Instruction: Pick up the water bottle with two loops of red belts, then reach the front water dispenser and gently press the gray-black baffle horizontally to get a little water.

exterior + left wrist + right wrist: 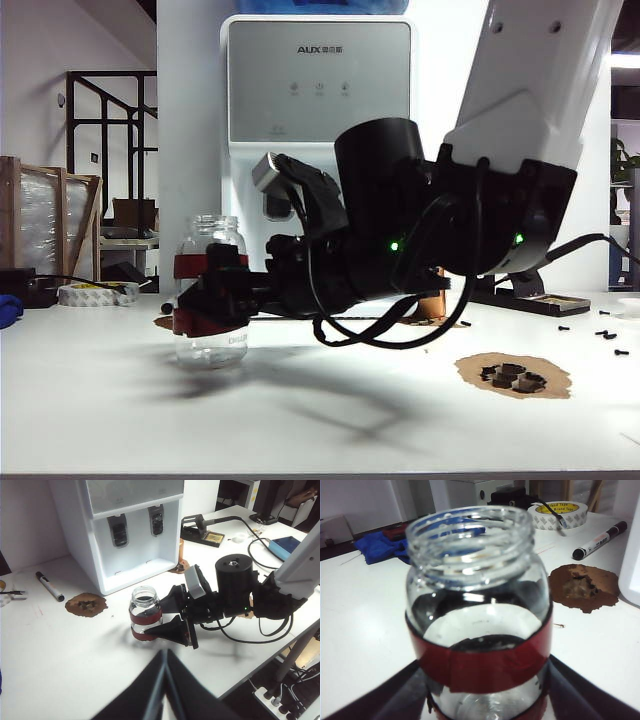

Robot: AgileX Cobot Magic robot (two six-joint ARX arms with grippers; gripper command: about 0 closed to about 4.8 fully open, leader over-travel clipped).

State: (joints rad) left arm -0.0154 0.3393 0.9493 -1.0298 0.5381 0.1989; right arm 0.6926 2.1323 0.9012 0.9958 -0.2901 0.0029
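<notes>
Two fingers of the right hand [167, 615] straddle the upright water bottle [145, 612] mid-counter, not visibly clamped, the water dispenser [120, 530] just behind; the left hand [165, 680] hovers nearby, pressed together.

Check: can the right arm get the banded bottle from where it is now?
Probably yes. The right gripper already straddles the bottle, a finger on each side at the red bands, nothing between. The left gripper hangs back.
</notes>
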